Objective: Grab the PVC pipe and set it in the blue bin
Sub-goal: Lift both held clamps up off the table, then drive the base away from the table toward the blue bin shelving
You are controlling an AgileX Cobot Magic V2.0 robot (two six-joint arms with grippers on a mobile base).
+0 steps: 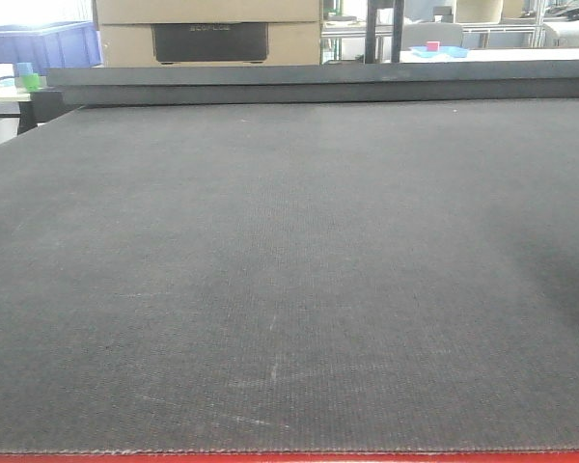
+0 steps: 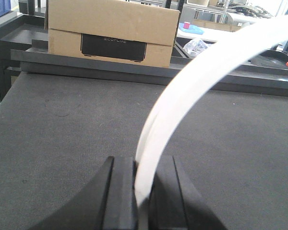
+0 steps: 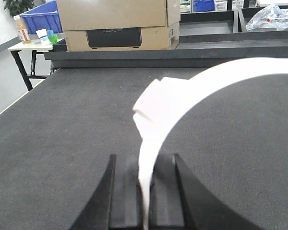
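A white PVC pipe [image 2: 201,67], bowed into an arc above the dark worktop [image 1: 289,289], is clamped by its lower end between the left fingers [image 2: 122,191], which are closed tight on it. The right fingers [image 3: 127,191] are likewise closed on a white curved length carrying a blocky fitting [image 3: 153,100] (whether this is the other end of the same pipe cannot be told). Neither arm nor pipe is caught by the front view. The blue bin [image 1: 39,43] is seen well apart from the fingers, beyond the worktop's far left corner.

Trouble is judged most likely from the bend. A pipe held sprung like this may whip free if one pair of fingers is opened first, or slide out of so narrow a hold during the long carry. The cardboard box [image 1: 207,29] on the raised ledge at the back edge could also be struck by the swinging free length, and a drop short of the bin is possible.

One word can be read: "ECOFLOW", printed on the black panel [image 2: 113,45] in the box's face. The label on the bottle [image 3: 22,29] by the bin is too small to be made out.
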